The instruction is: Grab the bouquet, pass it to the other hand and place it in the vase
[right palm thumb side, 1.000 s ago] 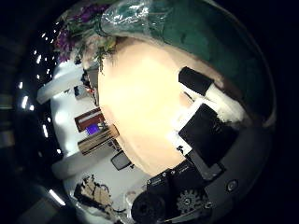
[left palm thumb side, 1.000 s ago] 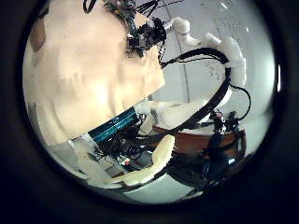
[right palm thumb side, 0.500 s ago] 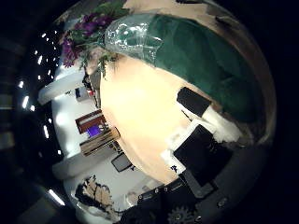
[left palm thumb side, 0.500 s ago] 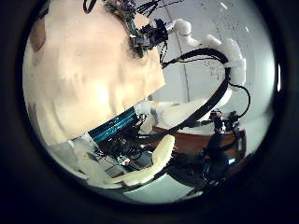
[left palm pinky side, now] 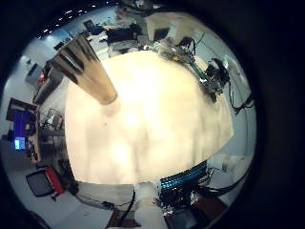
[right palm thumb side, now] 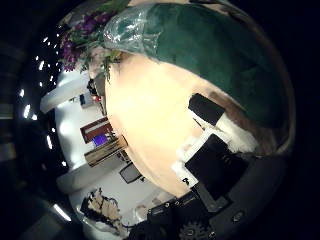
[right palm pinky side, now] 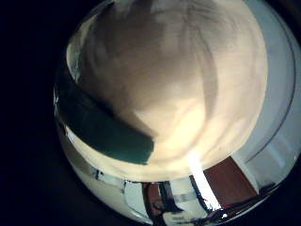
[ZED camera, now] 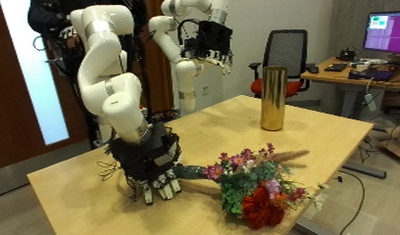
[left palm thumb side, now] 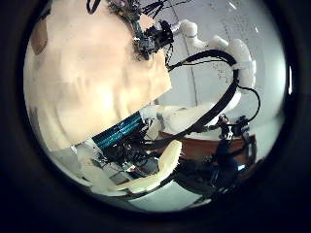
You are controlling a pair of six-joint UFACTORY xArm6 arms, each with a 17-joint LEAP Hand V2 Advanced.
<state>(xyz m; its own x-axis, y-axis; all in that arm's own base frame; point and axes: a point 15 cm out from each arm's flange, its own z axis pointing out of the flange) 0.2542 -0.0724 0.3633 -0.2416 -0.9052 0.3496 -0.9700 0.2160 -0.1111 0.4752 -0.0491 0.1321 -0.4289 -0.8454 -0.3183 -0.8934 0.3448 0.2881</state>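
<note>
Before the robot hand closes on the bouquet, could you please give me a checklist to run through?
1. Bouquet lying on the table, stem toward the right robot hand: ok.
2. Right robot hand down at the stem: ok.
3. Its fingers curled round the stem: not ok.
4. Vase upright, apart from the bouquet: ok.
5. Left robot hand raised, open, holding nothing: ok.
6. Vase empty inside: cannot tell.

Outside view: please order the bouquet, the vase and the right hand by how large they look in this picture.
1. bouquet, stems and flowers lying across the table, looks largest.
2. right hand, then vase: the hand looks larger. The hand is nearer to the camera.
</note>
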